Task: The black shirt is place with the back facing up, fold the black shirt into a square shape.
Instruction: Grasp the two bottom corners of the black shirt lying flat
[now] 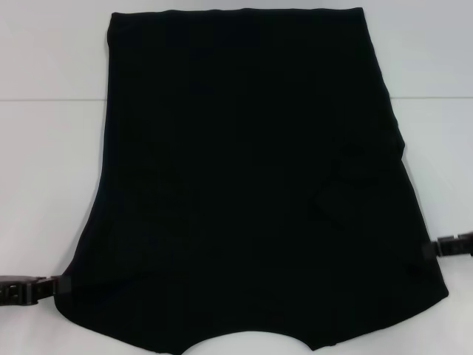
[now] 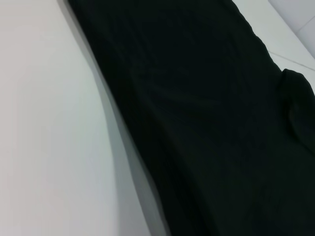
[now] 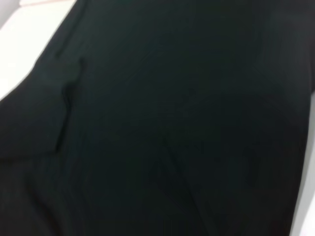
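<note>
**Black shirt spread across white worktop, a gripper at each near corner**

The white worktop (image 1: 44, 155) carries the black shirt (image 1: 244, 185), which covers most of its middle and reaches from the far edge of the head view down to the near edge. The shirt lies flat with a plain black side up; no lettering shows. Its outline is narrow at the far end and flares wider toward the robot, and a curved cut-out, the neckline, sits in the middle of its near edge. On the shirt's right half a folded-in piece of fabric makes a raised ridge and a few creases; the same fold shows as a darker flap in both wrist views, where black cloth (image 2: 206, 123) fills most of the picture beside a strip of bare worktop (image 2: 44, 128). In the right wrist view the shirt (image 3: 172, 128) takes up nearly everything, with only slivers of worktop at two corners.

The left gripper (image 1: 58, 284) is at the shirt's near left corner, its tip touching the cloth edge; whether it is clamped on the fabric cannot be told. The right gripper (image 1: 432, 250) meets the shirt's right edge, slightly farther from the robot than its partner, and its grip likewise cannot be told.
</note>
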Controlling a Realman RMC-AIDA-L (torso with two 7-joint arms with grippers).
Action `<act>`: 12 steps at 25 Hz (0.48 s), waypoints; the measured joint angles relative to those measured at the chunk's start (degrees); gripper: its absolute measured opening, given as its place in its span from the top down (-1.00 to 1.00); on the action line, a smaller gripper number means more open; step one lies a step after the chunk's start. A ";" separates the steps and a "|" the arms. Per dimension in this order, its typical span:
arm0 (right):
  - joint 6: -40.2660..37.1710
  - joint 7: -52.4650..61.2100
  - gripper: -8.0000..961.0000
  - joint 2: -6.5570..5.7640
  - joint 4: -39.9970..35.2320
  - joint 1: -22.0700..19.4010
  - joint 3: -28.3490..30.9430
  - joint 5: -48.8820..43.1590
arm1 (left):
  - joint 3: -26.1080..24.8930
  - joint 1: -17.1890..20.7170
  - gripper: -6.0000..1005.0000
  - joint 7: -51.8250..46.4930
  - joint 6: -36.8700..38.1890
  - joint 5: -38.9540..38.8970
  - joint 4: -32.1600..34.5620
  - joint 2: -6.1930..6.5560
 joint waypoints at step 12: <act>-1.79 0.57 -0.19 0.47 0.58 -0.01 -0.30 -4.18 | -0.09 -0.34 0.93 0.33 -0.53 0.08 -1.62 0.10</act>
